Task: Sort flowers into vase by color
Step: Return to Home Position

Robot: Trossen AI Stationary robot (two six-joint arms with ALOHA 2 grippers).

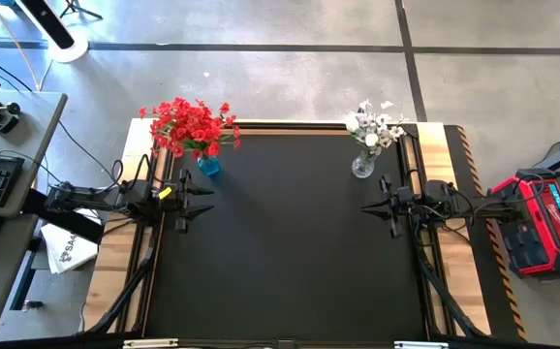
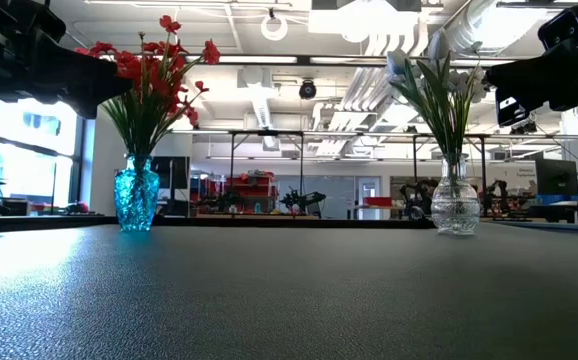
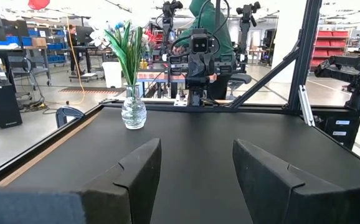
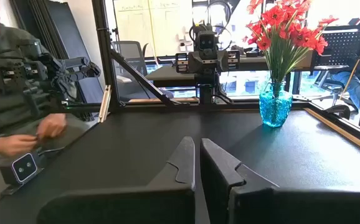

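Red flowers (image 1: 193, 123) stand with their stems in a blue vase (image 1: 208, 165) near the table's far left corner; the low view shows them (image 2: 155, 72) upright. White flowers (image 1: 373, 124) stand in a clear glass vase (image 1: 362, 167) near the far right corner, also upright in the low view (image 2: 439, 80). My left gripper (image 1: 205, 199) hovers open at the table's left side, just nearer than the blue vase. My right gripper (image 1: 365, 208) hovers shut at the right side, nearer than the clear vase. Neither holds anything.
The black mat (image 1: 290, 252) lies between the two arms, framed by wooden borders (image 1: 115, 252). A person's hand (image 4: 48, 126) shows beyond the table's near side in the right wrist view. A red case (image 1: 542, 223) sits on the floor to the right.
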